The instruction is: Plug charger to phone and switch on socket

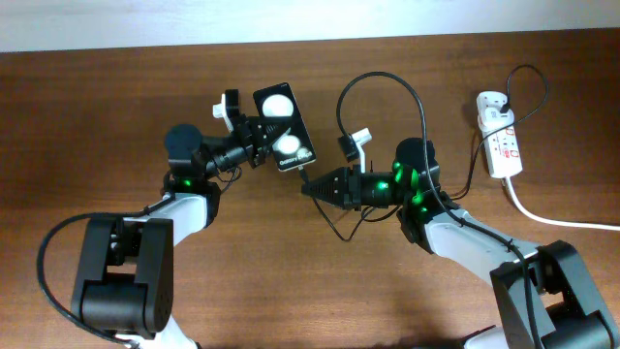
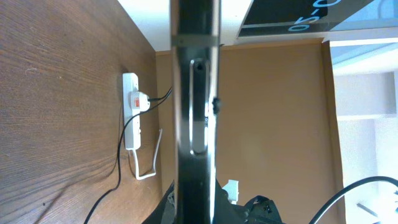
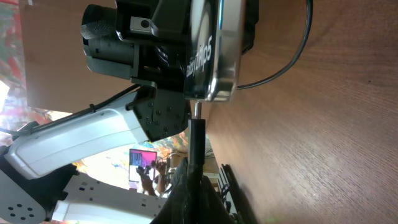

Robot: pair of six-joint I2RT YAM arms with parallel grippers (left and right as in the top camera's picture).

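My left gripper [image 1: 260, 139] is shut on the black phone [image 1: 284, 129] and holds it tilted above the table; two white glare spots show on its face. In the left wrist view the phone [image 2: 194, 112] runs edge-on down the middle. My right gripper [image 1: 312, 187] is shut on the plug end of the black charger cable [image 1: 407, 97], its tip touching the phone's lower end. In the right wrist view the plug [image 3: 196, 134] meets the phone's bottom edge [image 3: 214, 56]. The white socket strip [image 1: 499, 136] lies at the far right, a plug seated in it.
A thick white cord [image 1: 552, 218] runs from the socket off the right edge. The charger cable loops over the table behind my right arm. The socket also shows in the left wrist view [image 2: 131, 112]. A white wall edge borders the table's far side.
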